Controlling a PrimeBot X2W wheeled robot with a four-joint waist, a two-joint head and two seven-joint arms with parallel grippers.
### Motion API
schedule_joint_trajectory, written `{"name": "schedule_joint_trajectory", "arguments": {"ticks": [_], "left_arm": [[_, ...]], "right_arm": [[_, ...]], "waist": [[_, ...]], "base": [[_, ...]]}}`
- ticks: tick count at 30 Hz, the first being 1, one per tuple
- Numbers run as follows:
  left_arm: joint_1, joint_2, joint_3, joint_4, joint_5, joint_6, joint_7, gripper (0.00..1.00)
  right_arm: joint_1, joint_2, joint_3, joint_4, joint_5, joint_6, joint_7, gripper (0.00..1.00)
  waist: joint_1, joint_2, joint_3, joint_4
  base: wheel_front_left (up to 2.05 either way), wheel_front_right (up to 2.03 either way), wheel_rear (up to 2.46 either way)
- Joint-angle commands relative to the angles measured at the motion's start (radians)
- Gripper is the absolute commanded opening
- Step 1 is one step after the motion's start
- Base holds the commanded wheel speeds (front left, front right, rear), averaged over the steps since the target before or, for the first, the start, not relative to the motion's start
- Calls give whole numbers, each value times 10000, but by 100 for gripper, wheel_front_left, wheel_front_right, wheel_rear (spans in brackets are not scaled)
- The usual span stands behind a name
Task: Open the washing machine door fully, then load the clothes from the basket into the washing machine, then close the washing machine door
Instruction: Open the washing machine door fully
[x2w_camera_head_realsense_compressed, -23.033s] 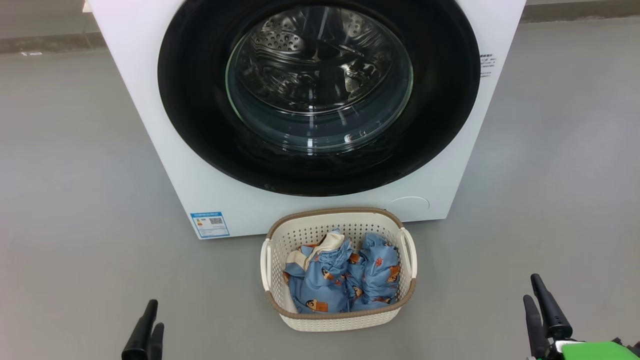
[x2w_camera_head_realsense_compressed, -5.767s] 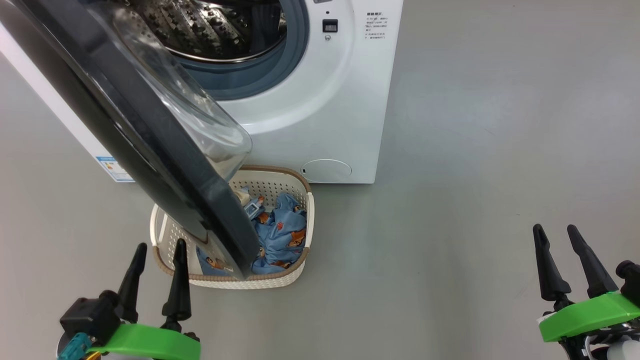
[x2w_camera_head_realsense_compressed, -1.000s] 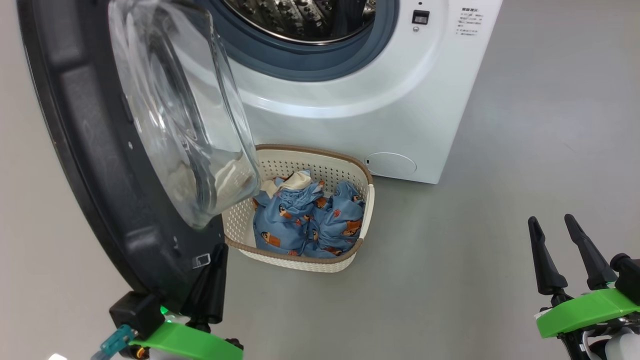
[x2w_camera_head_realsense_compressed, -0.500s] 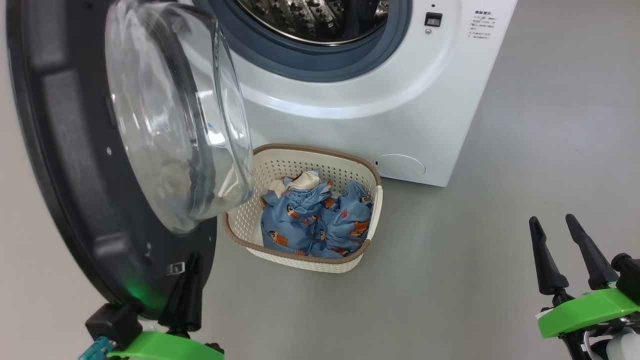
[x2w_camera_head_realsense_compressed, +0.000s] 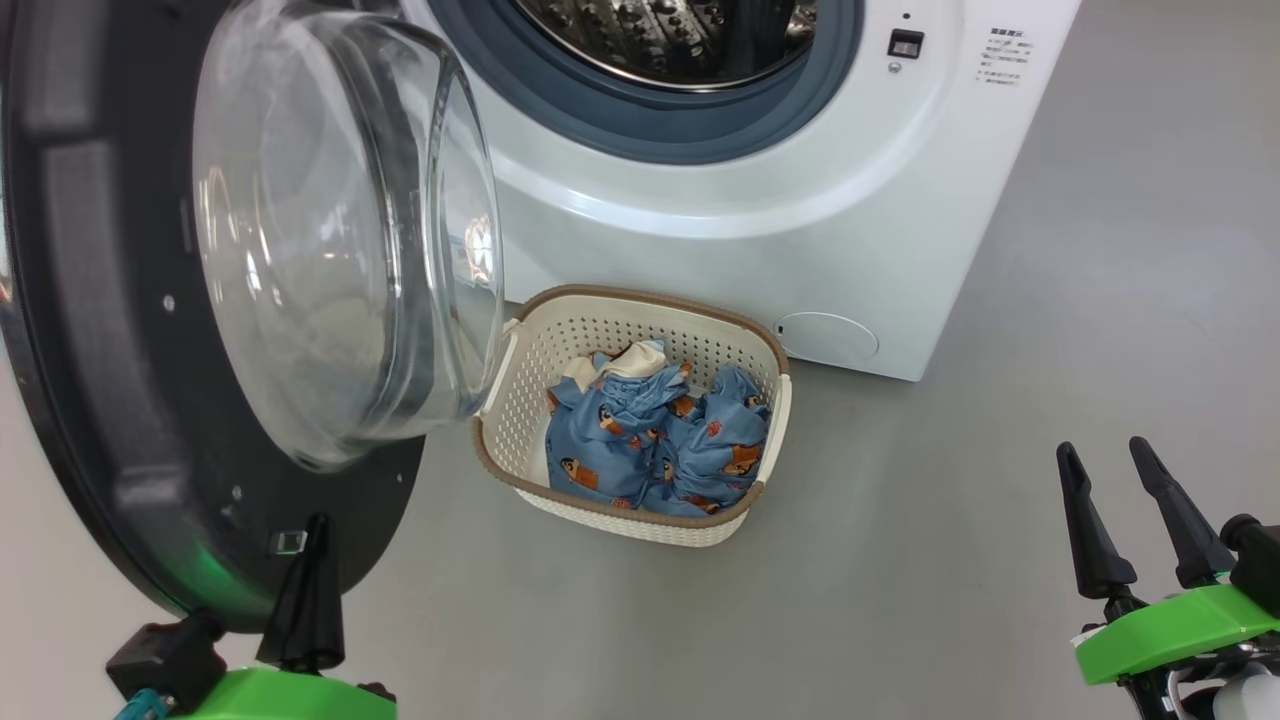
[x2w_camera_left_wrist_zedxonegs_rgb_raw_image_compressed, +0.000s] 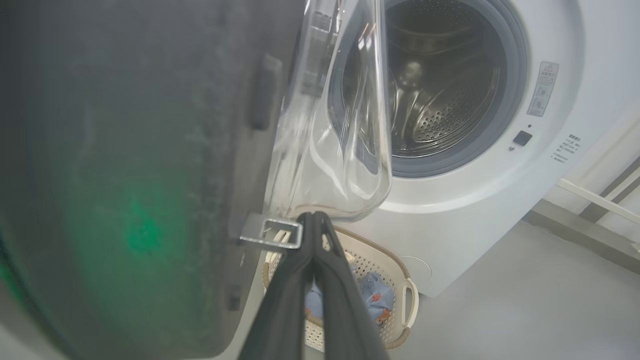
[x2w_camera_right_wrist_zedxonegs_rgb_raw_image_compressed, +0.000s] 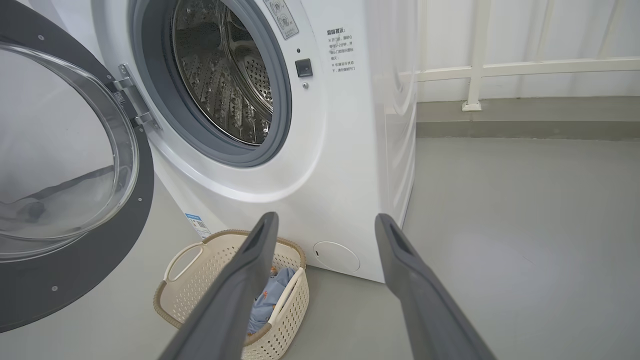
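Black-rimmed, the washing machine door (x2w_camera_head_realsense_compressed: 110, 400) stands open at the left of the washing machine (x2w_camera_head_realsense_compressed: 760, 230), drum exposed. We find the left gripper (x2w_camera_head_realsense_compressed: 318, 530) pressed shut on nothing, tips beside the door's metal latch (x2w_camera_left_wrist_zedxonegs_rgb_raw_image_compressed: 272, 234). The right gripper (x2w_camera_head_realsense_compressed: 1100, 447) is spread wide, empty. The clothes (x2w_camera_head_realsense_compressed: 650, 440) lie in the basket (x2w_camera_head_realsense_compressed: 640, 295) before the machine.

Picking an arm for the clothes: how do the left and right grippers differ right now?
The left gripper is shut, tips together; the right gripper is open, tips apart. The left is at the washing machine door, beside its latch; the right hangs apart over the floor. Both hold nothing.
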Motion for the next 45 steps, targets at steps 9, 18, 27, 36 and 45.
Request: {"name": "schedule_joint_trajectory", "arguments": {"ticks": [9, 18, 27, 36, 45], "left_arm": [[-134, 306, 1113, -247, 154, 296, -80, 0], [-328, 306, 1820, -96, 329, 375, -80, 0], [-752, 306, 2552, 236, 683, 313, -80, 0], [-1230, 306, 3337, 663, 1107, 92, -80, 0], [-1620, 306, 3912, 1176, 1345, -23, -80, 0]], "right_arm": [[65, -206, 302, -236, 57, 40, -132, 100], [62, -237, 339, -251, 52, 40, -132, 100], [28, -270, 299, -260, 48, 40, -132, 100], [-42, -316, 274, -265, 22, 40, -132, 100], [-64, -349, 245, -258, 13, 40, -132, 100]], "waist": [[0, 0, 14, 256], [0, 0, 84, 385], [0, 0, 244, 421], [0, 0, 424, 438], [0, 0, 471, 472]], "base": [[0, 0, 0], [0, 0, 0], [0, 0, 0], [0, 0, 0], [0, 0, 0]]}}
